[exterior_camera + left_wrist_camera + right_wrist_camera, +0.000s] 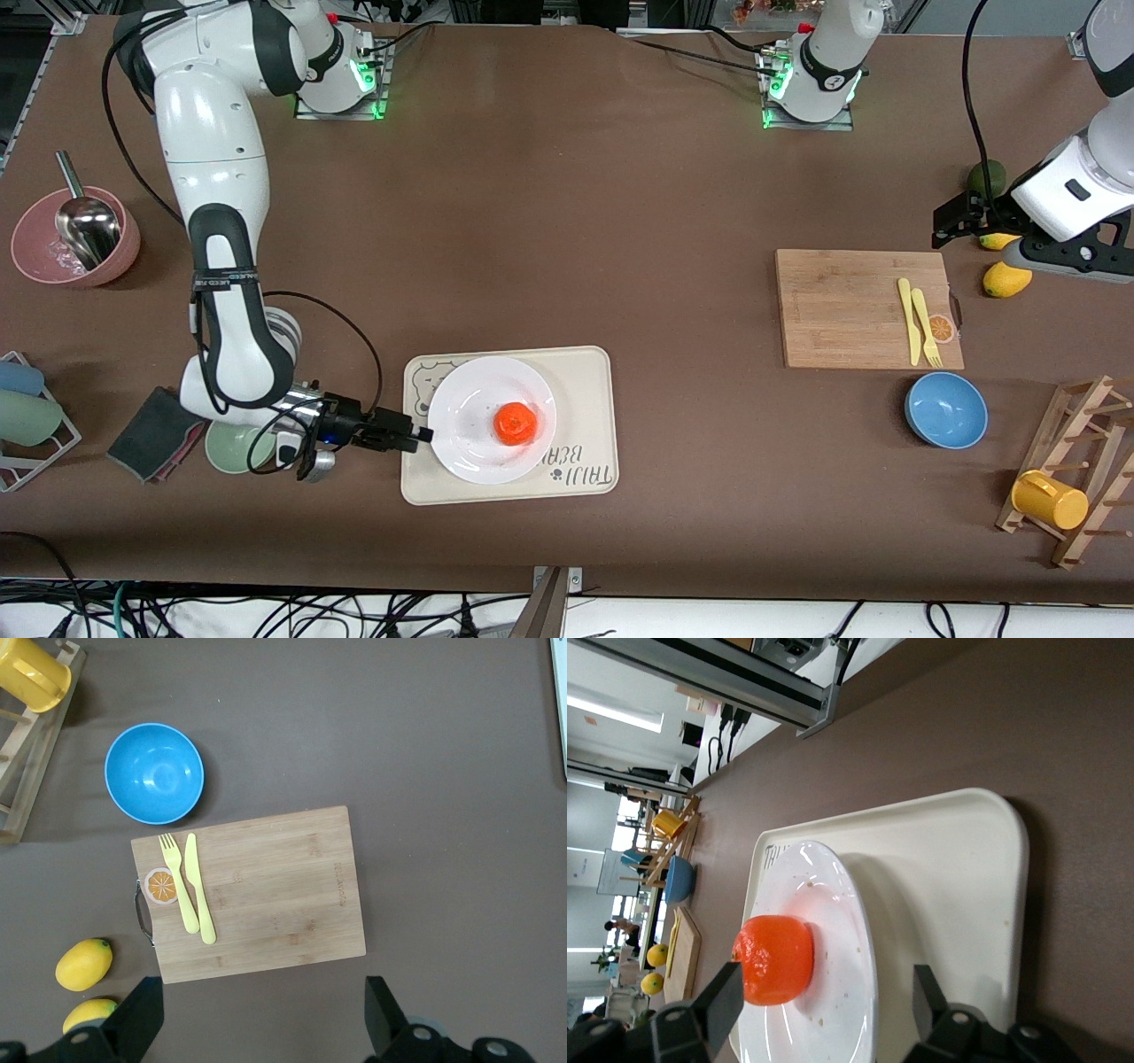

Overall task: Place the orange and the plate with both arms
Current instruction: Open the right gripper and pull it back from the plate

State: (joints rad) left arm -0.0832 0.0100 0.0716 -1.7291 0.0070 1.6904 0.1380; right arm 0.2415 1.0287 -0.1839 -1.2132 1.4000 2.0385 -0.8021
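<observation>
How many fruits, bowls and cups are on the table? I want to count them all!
Orange: 1, on the plate
Lemons: 2
Green fruit: 1
Bowls: 3, pink, green, blue
Cups: 3, yellow, blue, green
Total: 10

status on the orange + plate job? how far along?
Looks nearly done: the orange sits on the plate, and the plate rests on the cream tray. In hand: nothing. The right gripper is low at the plate's rim, jaws open, gripping nothing. The left gripper hangs open over the table near the lemons, beside the cutting board. Left: probably only pulling the right arm back.
</observation>
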